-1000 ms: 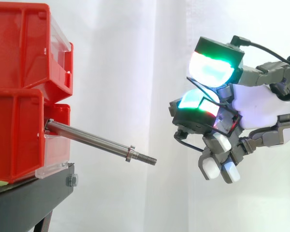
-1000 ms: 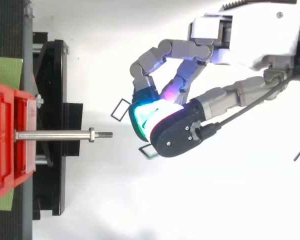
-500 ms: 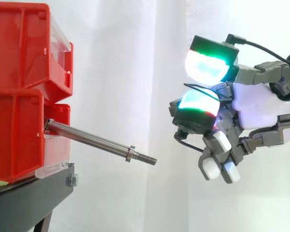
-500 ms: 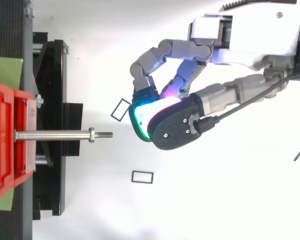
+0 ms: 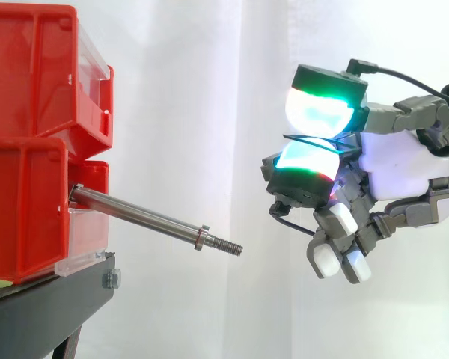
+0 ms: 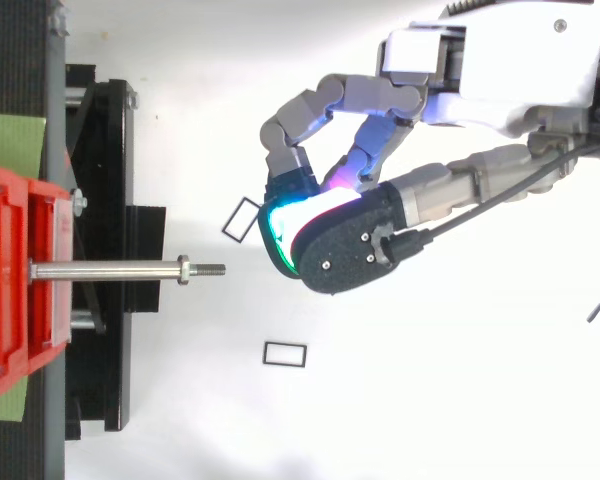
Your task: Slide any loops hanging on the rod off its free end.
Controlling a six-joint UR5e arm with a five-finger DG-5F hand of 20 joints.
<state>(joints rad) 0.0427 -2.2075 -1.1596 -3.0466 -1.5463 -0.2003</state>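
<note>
Loop (image 6: 243,218) in fingers (image 6: 330,98); from above, second loop (image 6: 285,353) loose

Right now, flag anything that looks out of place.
One thin black loop lies loose on the white surface, off to the side of the rod's free end and clear of the robot hand. A second loop shows beside the robot hand. The rod carries none.

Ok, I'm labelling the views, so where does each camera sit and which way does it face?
Side view: beside the work at its height, looking level across the rod and bins; the hand, pinching a loop, comes in from the right.
Top view: above, looking down; the hand comes in from the top right.
Shared: rod, bins, hand.
</note>
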